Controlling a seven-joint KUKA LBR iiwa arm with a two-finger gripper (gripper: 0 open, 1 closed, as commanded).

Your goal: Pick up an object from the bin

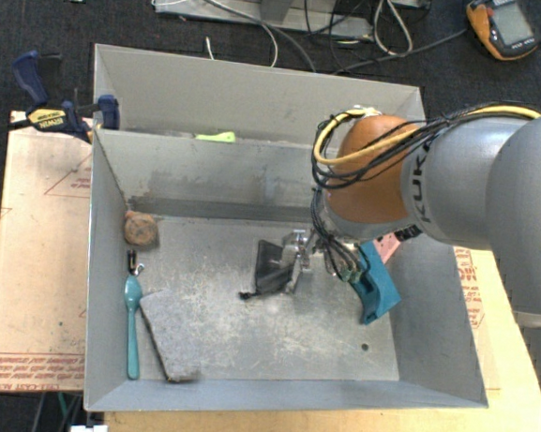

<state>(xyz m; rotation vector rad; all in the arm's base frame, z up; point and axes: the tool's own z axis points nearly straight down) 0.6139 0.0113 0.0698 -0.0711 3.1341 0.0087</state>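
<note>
Grey bin (108, 243): metal, seen from above in my camera view. A few loose things lie spread over its floor.
Gripper (297, 258): low over the middle of the floor, under the orange cover (368, 177). The arm comes in from the view's right.
Gripper state: I cannot tell how far open it is, or whether it has hold of anything, because the cover and cables hide too much.
Dark piece (271, 269): black and wedge-like, lying mid-floor. It is touching or just beside the gripper, but I cannot tell which. I take it for the thing to pick.
Key relation: the dark piece lies to the view's left of the gripper and a little toward the front wall. Its long axis slants from upper right down to a thin tail at lower left. I judge the grip should close across that slant, not along it.
Blue piece (377, 290): angular plastic just to the view's right of the gripper, partly under the wrist. I think it is near enough to get nudged.
Pink bit (387, 245): peeps out beside the blue piece, mostly hidden.
Left side: the brown lump (140, 229), teal spoon (132, 325) and grey slab (166, 328) are well apart from the gripper, so I don't expect them to matter.
Risk: as I see it, the gripper could push the dark piece leftward instead of taking it.
</note>
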